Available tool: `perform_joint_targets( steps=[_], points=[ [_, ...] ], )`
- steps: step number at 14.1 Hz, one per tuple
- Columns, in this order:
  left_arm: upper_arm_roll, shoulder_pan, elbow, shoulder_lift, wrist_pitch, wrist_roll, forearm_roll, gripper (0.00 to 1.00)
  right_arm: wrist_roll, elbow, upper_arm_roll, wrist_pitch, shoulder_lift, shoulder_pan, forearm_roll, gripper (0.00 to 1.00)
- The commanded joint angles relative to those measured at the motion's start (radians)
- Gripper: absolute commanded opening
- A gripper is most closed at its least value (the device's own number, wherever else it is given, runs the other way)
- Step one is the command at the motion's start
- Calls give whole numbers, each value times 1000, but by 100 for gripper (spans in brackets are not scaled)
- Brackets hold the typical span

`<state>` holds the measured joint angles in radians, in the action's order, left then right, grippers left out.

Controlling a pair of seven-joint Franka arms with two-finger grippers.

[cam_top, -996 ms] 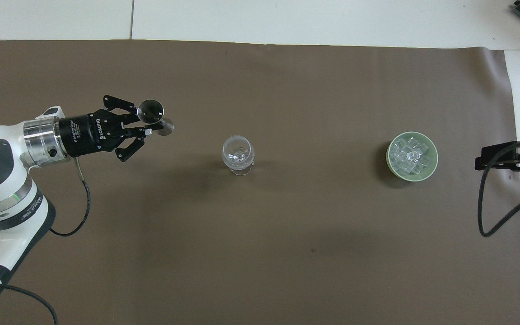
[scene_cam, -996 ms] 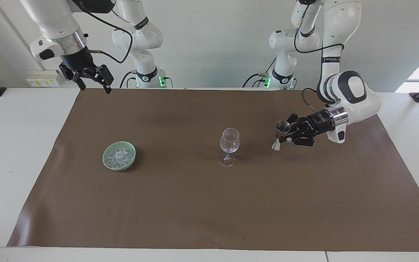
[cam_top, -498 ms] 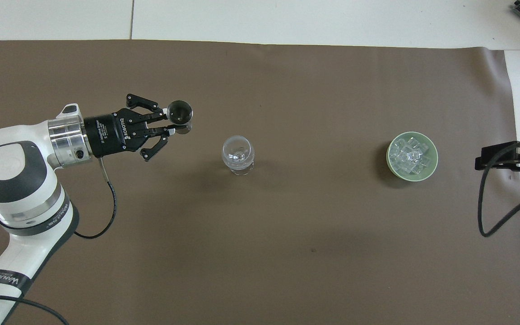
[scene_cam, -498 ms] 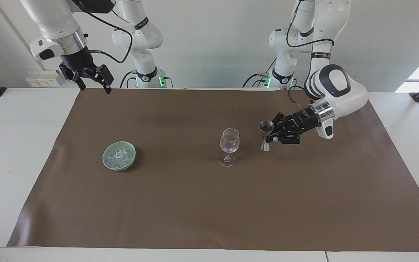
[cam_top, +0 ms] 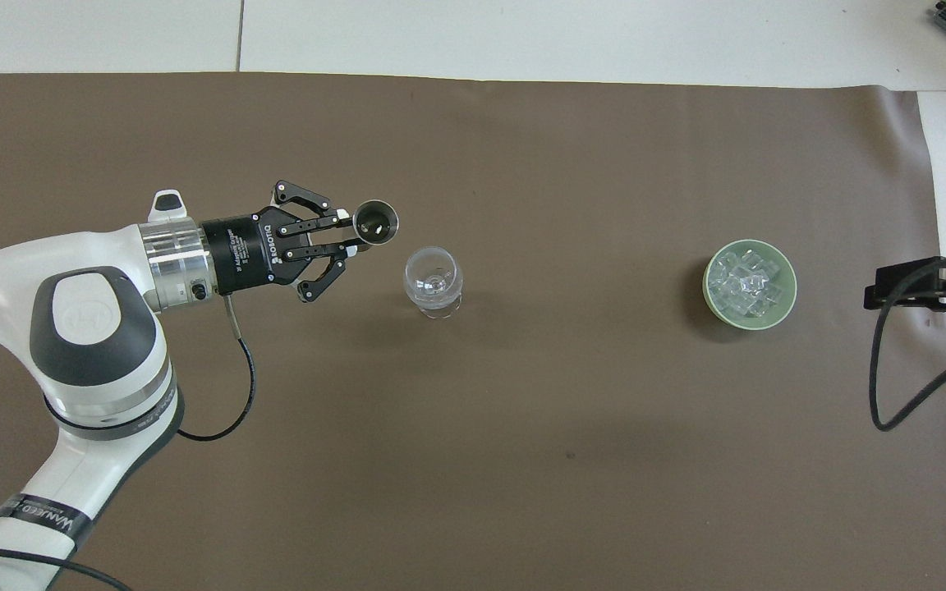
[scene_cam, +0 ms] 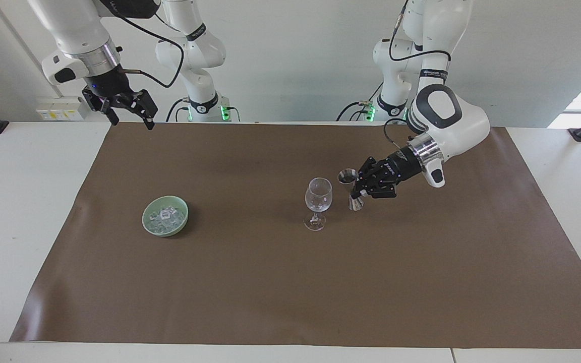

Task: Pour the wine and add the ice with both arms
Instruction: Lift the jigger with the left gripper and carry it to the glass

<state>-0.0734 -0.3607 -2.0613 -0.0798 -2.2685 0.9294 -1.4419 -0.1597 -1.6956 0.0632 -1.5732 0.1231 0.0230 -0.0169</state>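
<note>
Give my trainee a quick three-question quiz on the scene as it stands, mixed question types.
1. True or false: the left tool is shut on the jigger.
2. Multiple choice: the ice lies in A) the glass, B) the bowl, C) the jigger.
3. Short answer: which tool waits open over the mat edge at the right arm's end?

Key: 1 true. 2 B. 3 the right tool.
</note>
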Motion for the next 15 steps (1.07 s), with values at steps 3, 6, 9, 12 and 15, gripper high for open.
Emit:
perform_joint_targets(
  steps=[3, 6, 9, 12, 15],
  points=[
    [-14, -27, -17, 23, -61, -49, 44, 0, 2, -25, -3, -7, 24, -8, -11, 100],
    [-12, -59, -11, 20, -120, -67, 93, 0, 3, -25, -3, -7, 24, -8, -11, 100],
    [-12, -87, -13, 18, -180, -98, 98, 0, 3, -25, -3, -7, 24, -6, -11, 100],
    [-12, -96, -13, 20, -225, -103, 155, 0, 2, -25, -3, -7, 24, -6, -11, 100],
    [-12, -139, -20, 22, -302, -132, 158, 0, 3, -25, -3, -7, 24, -8, -11, 100]
  ],
)
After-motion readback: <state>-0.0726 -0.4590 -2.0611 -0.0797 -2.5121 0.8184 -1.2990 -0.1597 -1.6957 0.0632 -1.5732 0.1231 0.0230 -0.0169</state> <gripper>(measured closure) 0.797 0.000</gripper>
